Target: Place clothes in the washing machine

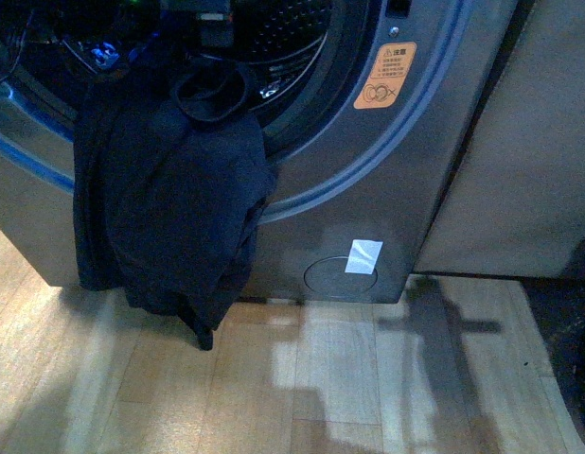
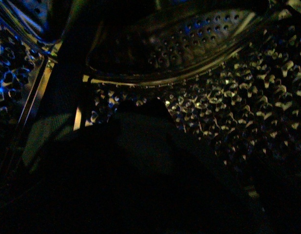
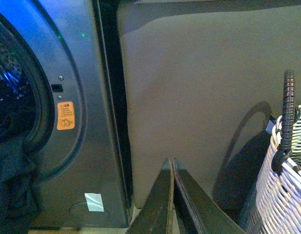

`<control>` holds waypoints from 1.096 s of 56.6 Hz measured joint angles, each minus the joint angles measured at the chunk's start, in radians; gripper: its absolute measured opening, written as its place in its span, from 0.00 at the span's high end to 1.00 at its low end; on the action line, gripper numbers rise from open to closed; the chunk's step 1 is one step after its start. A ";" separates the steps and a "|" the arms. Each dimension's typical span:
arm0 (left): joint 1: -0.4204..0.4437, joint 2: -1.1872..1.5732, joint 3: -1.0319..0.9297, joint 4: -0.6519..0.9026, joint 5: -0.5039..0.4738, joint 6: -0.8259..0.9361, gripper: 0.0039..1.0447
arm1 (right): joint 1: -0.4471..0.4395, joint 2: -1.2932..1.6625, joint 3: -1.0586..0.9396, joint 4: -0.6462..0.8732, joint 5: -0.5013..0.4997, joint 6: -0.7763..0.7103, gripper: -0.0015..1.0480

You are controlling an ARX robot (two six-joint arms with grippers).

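The clothes (image 1: 169,199), a limp dark navy garment, hang over the lower rim of the washing machine's (image 1: 387,189) porthole. Most of the fabric trails down the front almost to the floor, and a bunched part lies on the rim. My left gripper (image 1: 215,33) reaches into the opening and is shut on the clothes. In the left wrist view the perforated drum (image 2: 248,97) glints above dark fabric (image 2: 141,141); the fingers are lost in the dark. My right gripper (image 3: 171,163) is shut with nothing in it, away from the washing machine (image 3: 87,122) and facing the panel.
A plain grey-brown panel (image 1: 529,142) (image 3: 199,87) stands right of the machine. A white wicker basket (image 3: 287,190) with a dark handle sits close to the right gripper. An orange sticker (image 1: 385,76) and a white tape patch (image 1: 363,256) mark the machine's front. Below lies wooden floor (image 1: 321,378).
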 joint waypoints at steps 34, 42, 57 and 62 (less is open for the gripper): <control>0.000 -0.371 -0.542 0.253 0.037 0.018 0.06 | 0.000 0.000 0.000 0.000 0.000 0.000 0.98; 0.011 -0.604 -0.728 0.251 0.093 -0.004 0.06 | 0.000 0.000 0.000 0.000 0.000 0.000 0.98; -0.068 -1.086 -0.997 0.161 -0.049 -0.004 0.13 | 0.000 0.000 0.000 0.000 0.000 0.000 0.98; -0.066 -1.212 -1.065 0.161 -0.163 0.005 0.29 | 0.000 0.000 0.000 0.000 0.000 0.000 0.98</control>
